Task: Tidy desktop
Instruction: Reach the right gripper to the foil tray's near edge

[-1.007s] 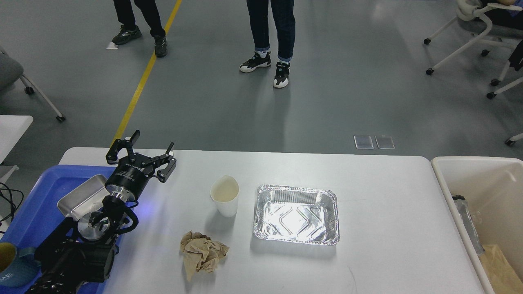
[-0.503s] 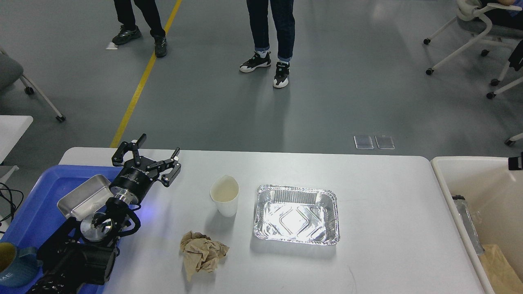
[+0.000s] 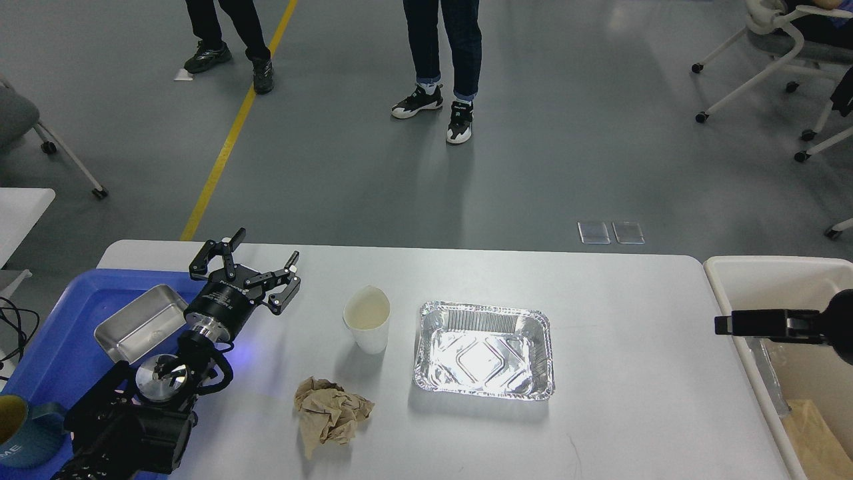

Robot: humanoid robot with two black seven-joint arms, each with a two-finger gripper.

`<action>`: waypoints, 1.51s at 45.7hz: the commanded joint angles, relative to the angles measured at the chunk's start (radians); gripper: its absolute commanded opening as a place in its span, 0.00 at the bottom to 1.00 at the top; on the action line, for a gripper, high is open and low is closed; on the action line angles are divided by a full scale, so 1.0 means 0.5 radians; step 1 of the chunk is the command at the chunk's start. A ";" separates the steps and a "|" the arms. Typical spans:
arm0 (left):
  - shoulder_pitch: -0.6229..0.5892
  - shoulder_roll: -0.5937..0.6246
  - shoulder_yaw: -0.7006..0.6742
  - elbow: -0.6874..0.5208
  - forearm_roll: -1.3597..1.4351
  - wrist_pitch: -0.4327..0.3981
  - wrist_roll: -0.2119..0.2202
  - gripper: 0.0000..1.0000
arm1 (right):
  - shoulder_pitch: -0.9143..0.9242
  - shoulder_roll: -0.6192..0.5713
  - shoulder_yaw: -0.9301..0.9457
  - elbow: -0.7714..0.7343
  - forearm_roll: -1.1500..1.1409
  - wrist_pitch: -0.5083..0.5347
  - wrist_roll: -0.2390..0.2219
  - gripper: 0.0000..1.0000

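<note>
Glossy white desktop (image 3: 620, 400), crinkled foil tray (image 3: 484, 350)

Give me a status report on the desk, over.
Left gripper open, empty, over the desktop. Right gripper at right edge, state unclear. Paper cup, crumpled paper, foil tray not yet cleared. Nothing blocking.

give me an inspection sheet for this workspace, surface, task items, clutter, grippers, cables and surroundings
Surface: desktop, white, mostly bare on the right.
Job's things: paper cup upright; foil tray empty; crumpled brown paper.
Clutter: blue tray holding a metal pan; blue mug.
Grippers: left gripper open, holding nothing; right gripper over the cream bin, state unclear.
Cables: black cable at the left edge.
Surroundings: two people standing, office chairs, yellow floor line.
</note>
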 commanded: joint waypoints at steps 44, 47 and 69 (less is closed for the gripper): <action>0.071 0.194 0.009 0.001 0.012 -0.023 -0.001 0.97 | 0.669 1.135 -0.673 -0.736 -0.337 0.108 -0.119 1.00; 0.071 0.194 0.009 0.001 0.012 -0.032 -0.001 0.97 | 0.681 1.147 -0.686 -0.760 -0.343 0.108 -0.122 1.00; 0.077 0.111 -0.162 -0.015 -0.046 -0.286 0.008 0.97 | 0.699 1.239 -0.719 -0.840 -0.343 0.108 -0.119 1.00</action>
